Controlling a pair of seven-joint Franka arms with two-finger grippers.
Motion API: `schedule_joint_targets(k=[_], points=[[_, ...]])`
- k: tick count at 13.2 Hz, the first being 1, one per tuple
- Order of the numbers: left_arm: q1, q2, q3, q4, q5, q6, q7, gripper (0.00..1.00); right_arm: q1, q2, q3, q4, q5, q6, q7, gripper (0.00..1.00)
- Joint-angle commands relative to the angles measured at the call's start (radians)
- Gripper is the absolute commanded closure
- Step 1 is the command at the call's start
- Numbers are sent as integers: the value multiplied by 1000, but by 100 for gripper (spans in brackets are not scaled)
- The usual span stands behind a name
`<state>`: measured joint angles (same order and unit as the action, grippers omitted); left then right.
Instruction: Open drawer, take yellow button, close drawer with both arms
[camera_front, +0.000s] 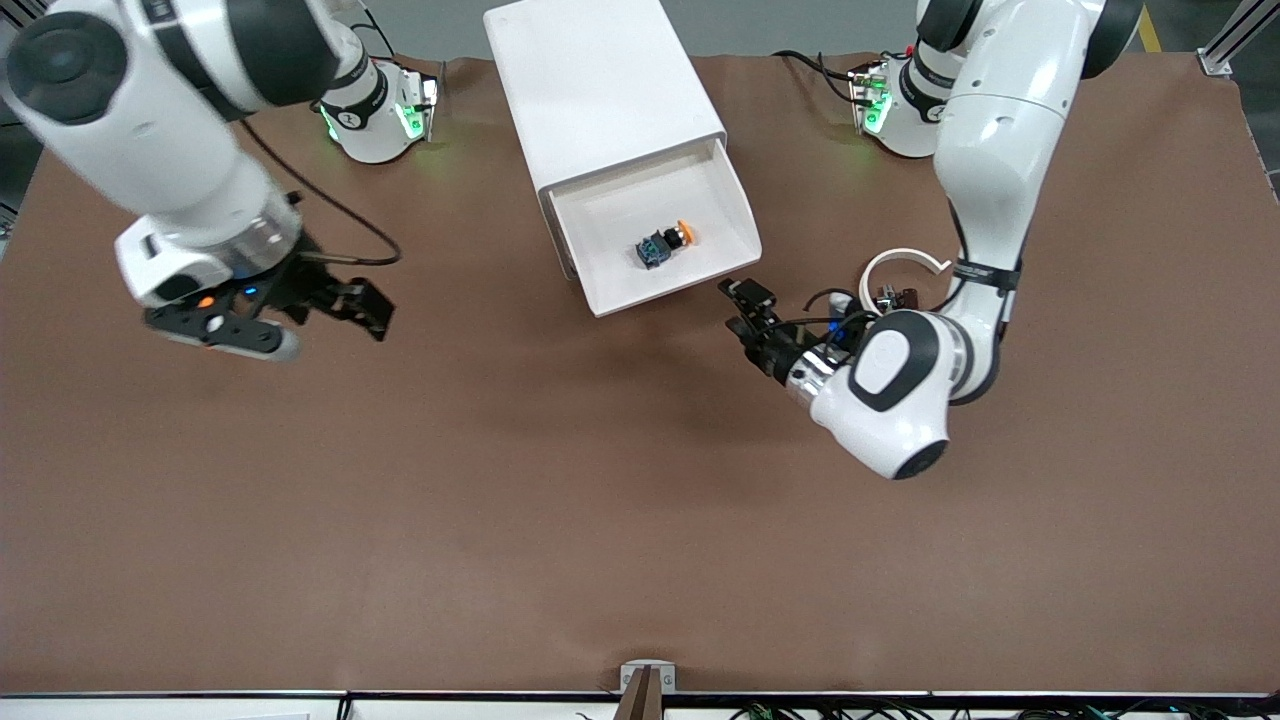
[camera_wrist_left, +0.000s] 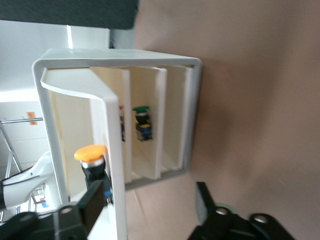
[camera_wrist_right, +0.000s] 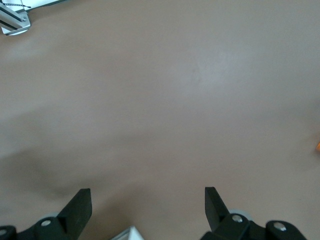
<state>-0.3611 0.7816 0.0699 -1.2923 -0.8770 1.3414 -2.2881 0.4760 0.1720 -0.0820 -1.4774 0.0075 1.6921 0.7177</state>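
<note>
My left gripper (camera_front: 742, 305) hangs well up over the brown table mat (camera_front: 520, 480), just beside the front corner of the pulled-out drawer (camera_front: 735, 215) at the left arm's end. Its jaws are spread apart and hold nothing; in my left wrist view one black finger (camera_wrist_left: 95, 205) sits close to the drawer's front lip and the other finger (camera_wrist_left: 207, 202) is over bare mat, neither clearly touching anything.

My right gripper (camera_front: 330, 305) is up over the mat toward the right arm's end of the table, well apart from the cabinet (camera_front: 600, 90) — jaws wide open and empty, with smooth brown mat under its fingers (camera_wrist_right: 80, 207).

The cabinet is a white, boxy, smooth-walled shell with rounded corners. Its top drawer is a shallow white tray with a flared front lip, slid out toward the front camera. Inside it lies the button (camera_front: 662, 243) on its side — round orange cap, black middle, blue base — near the middle of the tray floor. Through my left wrist view, thin cream panels divide the lower compartments, and one holds a small green-capped button (camera_wrist_left: 142, 122).
</note>
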Motion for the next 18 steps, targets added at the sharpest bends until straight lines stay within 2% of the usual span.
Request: schedule_joint_targets(k=[1,2,4,7,11,13,18], points=[[19,2,98,53,19,-11,137,0,96,3,-9,22,14,-35,243,0],[19,-4,134,54,62,-11,212,0,137,4,-7,22,14,-35,320,0],[19,-18,154,79,235,-10,384,0,223,9,-7,20,17,-31,446,0],[19,-65,166,85,490,-7,680,0,308,35,-9,19,109,-17,604,0],[4,-151,159,84,735,59,849,0,392,87,-9,17,117,70,773,0],[5,-189,156,82,760,88,1040,0,411,135,-9,17,117,121,844,0],[36,-272,165,68,780,108,1638,0,432,216,-9,14,104,181,839,0]])
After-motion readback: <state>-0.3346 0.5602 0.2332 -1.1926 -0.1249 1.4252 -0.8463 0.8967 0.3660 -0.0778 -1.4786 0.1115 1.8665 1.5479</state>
